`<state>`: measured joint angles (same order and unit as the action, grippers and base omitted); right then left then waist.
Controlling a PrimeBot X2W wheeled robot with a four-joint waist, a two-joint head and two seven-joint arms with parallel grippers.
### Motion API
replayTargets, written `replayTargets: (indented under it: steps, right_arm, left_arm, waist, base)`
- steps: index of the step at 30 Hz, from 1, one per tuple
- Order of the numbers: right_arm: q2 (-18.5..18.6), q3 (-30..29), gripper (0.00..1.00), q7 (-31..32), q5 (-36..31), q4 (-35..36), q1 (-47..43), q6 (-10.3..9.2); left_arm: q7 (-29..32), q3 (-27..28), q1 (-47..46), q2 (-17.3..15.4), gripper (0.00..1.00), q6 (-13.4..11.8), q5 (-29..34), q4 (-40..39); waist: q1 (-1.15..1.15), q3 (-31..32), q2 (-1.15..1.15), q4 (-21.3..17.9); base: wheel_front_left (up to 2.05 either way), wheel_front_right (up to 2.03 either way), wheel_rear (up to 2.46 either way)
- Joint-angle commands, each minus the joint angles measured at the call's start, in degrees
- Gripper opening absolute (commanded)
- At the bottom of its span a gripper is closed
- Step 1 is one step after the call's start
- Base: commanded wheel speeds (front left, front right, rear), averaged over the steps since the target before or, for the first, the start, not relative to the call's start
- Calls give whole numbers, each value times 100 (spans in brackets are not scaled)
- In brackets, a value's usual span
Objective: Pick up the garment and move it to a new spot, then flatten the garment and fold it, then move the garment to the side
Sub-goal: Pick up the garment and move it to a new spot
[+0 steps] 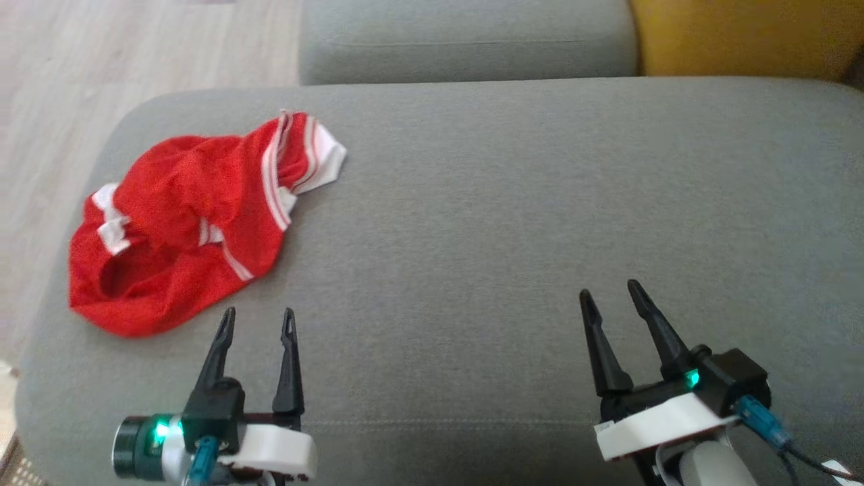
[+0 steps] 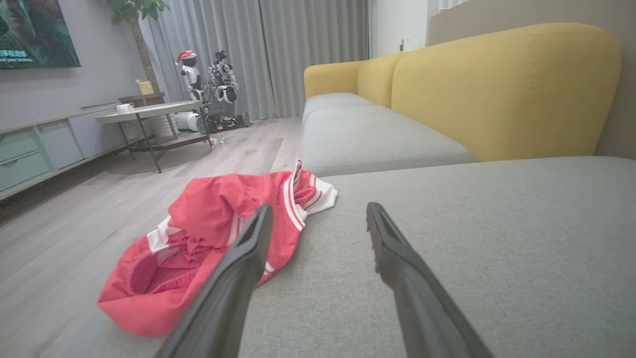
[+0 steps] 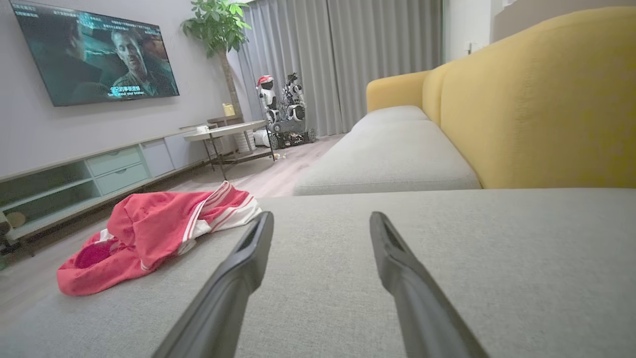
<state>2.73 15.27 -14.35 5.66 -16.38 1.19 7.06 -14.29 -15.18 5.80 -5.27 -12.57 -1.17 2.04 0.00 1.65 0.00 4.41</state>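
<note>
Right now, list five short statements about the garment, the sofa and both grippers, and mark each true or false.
1. The red garment lies crumpled on the grey cushion. True.
2. The left gripper is shut on the garment. False: its jaws are open and hold nothing.
3. The garment lies nearer the right gripper than the left. False: it lies nearer the left gripper.
4. The right gripper's jaws are open and empty. True.
5. The sofa's backrest is yellow. True.

both the left gripper [image 1: 259, 316] and right gripper [image 1: 609, 290] hover with jaws spread.
</note>
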Motion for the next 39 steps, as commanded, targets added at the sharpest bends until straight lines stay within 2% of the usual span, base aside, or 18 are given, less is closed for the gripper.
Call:
replayTargets:
  steps: [1, 12, 22, 28, 33, 35, 39]
  right_arm:
    - [15, 153, 100, -64, -30, 195, 128, 43]
    - [15, 310, 100, -64, 128, 109, -38, 43]
    - [15, 380, 100, -65, 182, 34, -124, 43]
    - [15, 410, 100, -65, 96, 66, -15, 43]
    - [15, 209, 100, -65, -198, 52, 146, 43]
    - [15, 102, 100, -65, -328, 58, 212, 43]
    - [116, -25, 100, -65, -495, 91, 340, 43]
  left_arm:
    - [-71, 235, -162, 28, 100, -4, -8, -180]
    - [-71, 262, -25, 10, 100, -59, 71, -280]
    - [-71, 342, 86, 4, 100, -79, 30, -275]
    - [-71, 517, -115, 17, 100, -77, -4, -423]
    - [-71, 798, -794, 1, 100, -34, -53, -803]
    - [-71, 854, -1169, -43, 100, 108, -84, -891]
    - [-71, 967, -2138, -165, 100, 581, -264, -645]
  waist:
    - [0, -18, 0, 214]
    - [0, 46, 0, 1303]
    - [0, 53, 0, 1977]
    - [0, -281, 0, 2005]
    - [0, -845, 0, 1822]
    - [0, -1086, 0, 1746]
    - [0, -1509, 0, 1625]
  base:
    - [0, 0, 0]
    - [0, 0, 0]
    - [0, 0, 0]
    - [0, 0, 0]
    - [0, 0, 0]
    - [0, 0, 0]
    - [0, 0, 0]
